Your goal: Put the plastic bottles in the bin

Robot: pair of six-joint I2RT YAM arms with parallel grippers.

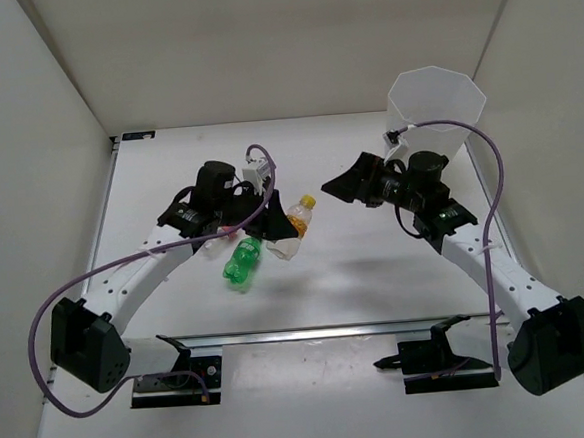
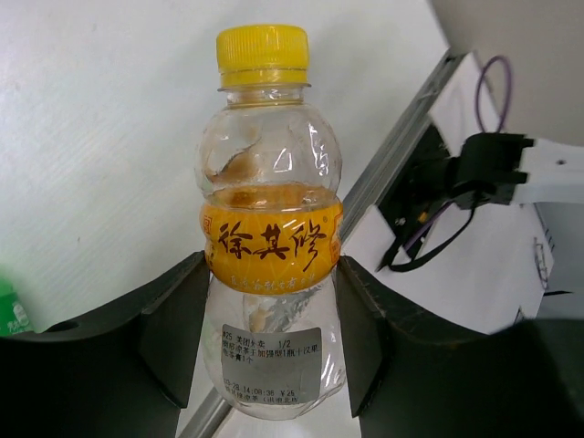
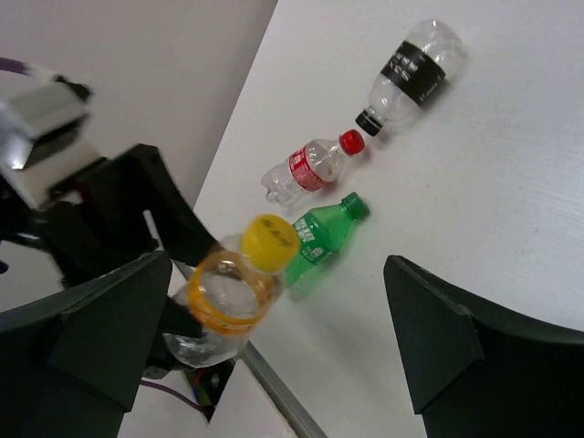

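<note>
Left wrist view has the left hand (image 2: 271, 274) closed on the yellow-capped bottle (image 2: 265, 164), its two dark fingers (image 2: 173, 338) pressed against the clear body at and below the orange label band. The bottle looks empty, and the cap points away from the camera. In the top external view that bottle is over the middle of the bench (image 1: 356, 275), between the two arms. It is well apart from the bin (image 1: 415, 110), which stands upright at the far right corner. The right hand (image 1: 335, 186) faces the left arm with its jaws spread wide and nothing between them. The right wrist view shows three more bottles lying on their sides: the green bottle (image 3: 319, 239) just beyond the held one, the red-label bottle (image 3: 310, 169) beside it, and the black-label bottle (image 3: 411, 78) farther off.
</note>
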